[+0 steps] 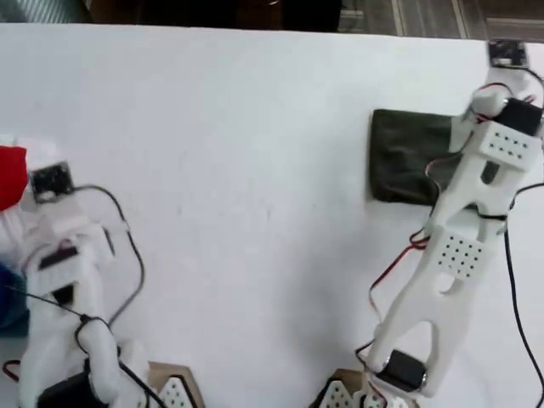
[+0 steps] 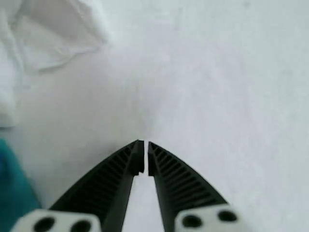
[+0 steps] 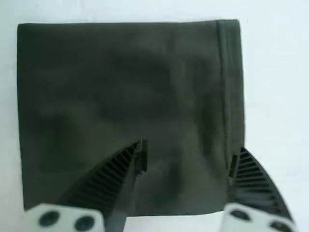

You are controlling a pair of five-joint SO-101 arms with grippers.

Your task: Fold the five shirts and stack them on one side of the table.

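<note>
High view: you have a white table (image 1: 255, 170) with one dark green shirt (image 1: 406, 157) lying folded flat near its far right side, partly under the right arm (image 1: 459, 255), which stands over it. At the left edge sit a red garment (image 1: 10, 174) and a teal garment (image 1: 10, 297), both bunched and unfolded, close beside the left arm (image 1: 64, 280). Everything lies straight on the table top rather than in any bin or tray. Left wrist view: the left gripper (image 2: 144, 157) has its jaws pressed together on nothing, over bare table; a crumpled white garment (image 2: 48, 38) lies near it, with the teal one at the frame's edge. Right wrist view: the right gripper (image 3: 188, 157) has its jaws spread wide above the green shirt, which reads as a neat rectangle with a stitched hem along one side; nothing is pinched, and you cannot tell whether the tips touch the cloth. Step in hand, as a judgement: the first shirt looks folded and placed as the base of the stack, with the rest not yet folded. Next move likely calls for you to open the left claw, draw one garment from the pile to the table's middle and spread it flat.
</note>
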